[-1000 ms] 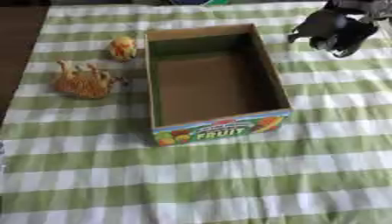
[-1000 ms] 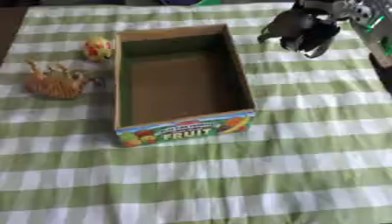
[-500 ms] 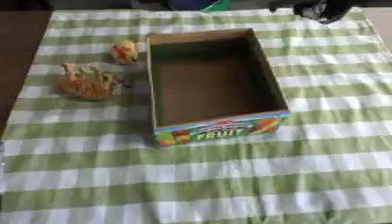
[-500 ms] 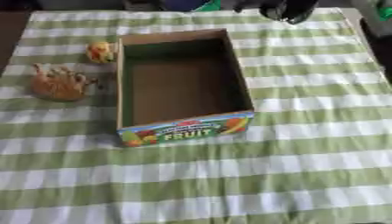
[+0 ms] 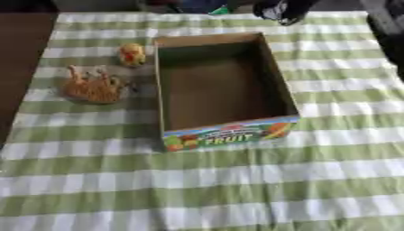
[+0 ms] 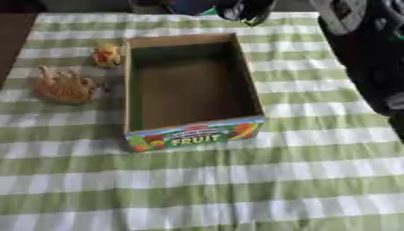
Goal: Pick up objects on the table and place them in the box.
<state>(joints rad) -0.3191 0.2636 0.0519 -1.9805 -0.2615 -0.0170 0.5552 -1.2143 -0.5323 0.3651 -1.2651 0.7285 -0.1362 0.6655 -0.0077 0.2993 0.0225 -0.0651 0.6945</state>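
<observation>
The brown box (image 5: 225,85) sits open on the green checked worktop (image 5: 236,189), with nothing inside. A small yellow toy (image 5: 131,53) and an orange toy (image 5: 93,85) lie just left of it. The right robot hand (image 5: 282,9) is at the far edge; I cannot tell if its fingers are wide or curled.

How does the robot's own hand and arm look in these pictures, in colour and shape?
Only one dark hand shows, at the far edge of the table: black, blurred, with lumpy finger shapes. In the right eye view a grey and black arm runs along the right side, blocky in form. No cables or markings can be made out.
</observation>
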